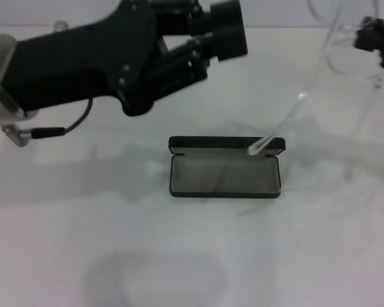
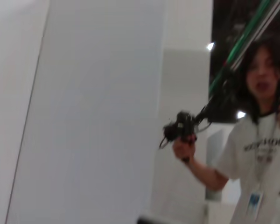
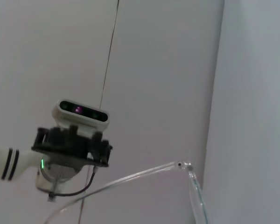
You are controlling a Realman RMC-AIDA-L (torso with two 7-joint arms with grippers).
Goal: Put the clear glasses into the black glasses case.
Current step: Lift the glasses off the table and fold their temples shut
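Clear glasses (image 1: 320, 70) seemingly above open case (image 1: 224, 175).

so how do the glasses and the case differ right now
The glasses are clear and held up in the air by the right gripper; the case is black and lies open on the table. One glasses arm hangs down with its tip over the case's lid.

worktop (image 1: 192, 256): white, plain, soft shadows lying across its near edge | walls (image 2: 98, 102): pale grey panels rising behind, a thin dark seam (image 3: 109, 51) running down one | background: a person (image 2: 259, 140) in a white printed T-shirt standing beyond a dark opening, green bars (image 2: 245, 42) slanting overhead, small lights glowing
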